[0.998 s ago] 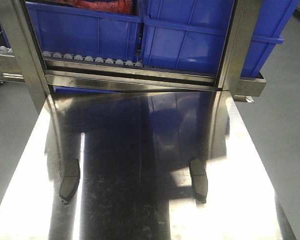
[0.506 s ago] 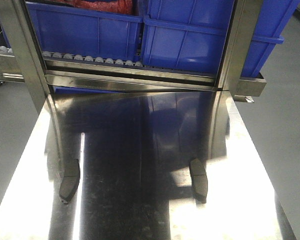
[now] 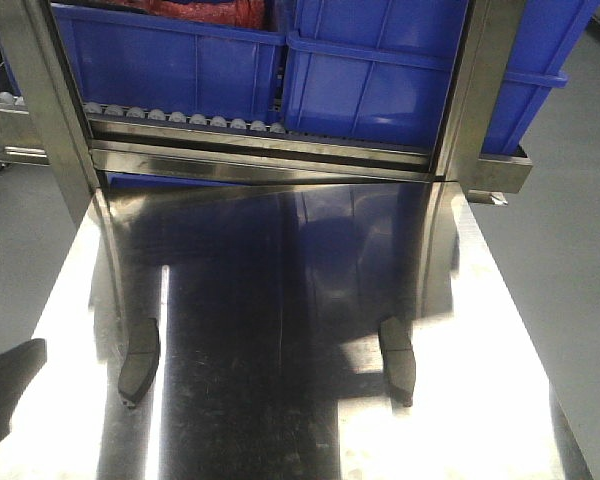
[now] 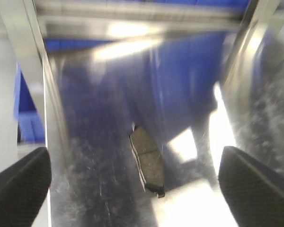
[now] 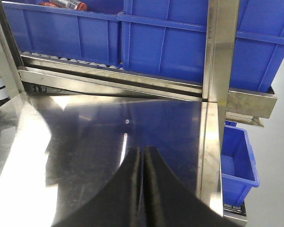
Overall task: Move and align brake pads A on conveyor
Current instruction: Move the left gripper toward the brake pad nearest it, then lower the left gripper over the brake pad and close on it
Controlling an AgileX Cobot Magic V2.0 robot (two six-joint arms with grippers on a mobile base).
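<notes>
Two brake pads A lie flat on the shiny steel table: one on the left [image 3: 138, 362] and one on the right [image 3: 398, 360], both lengthwise with a groove across the middle. In the left wrist view a pad [image 4: 148, 161] lies ahead of and between the wide-apart fingers of my left gripper [image 4: 137, 184], which is open and hovers above the table without touching it. One dark left finger [image 3: 10, 380] shows at the front view's lower left edge. My right gripper [image 5: 143, 158] is shut with nothing in it, over the table's right part. The table is the conveyor.
A steel roller rack [image 3: 260, 150] with blue bins [image 3: 380, 80] stands at the table's far end, with upright steel posts [image 3: 470, 90] at both sides. Another blue bin [image 5: 236, 161] sits low beside the table's right edge. Grey floor lies on both sides.
My left gripper's dark finger has come into the front view at the lower left edge. Both pads stay where they were.
</notes>
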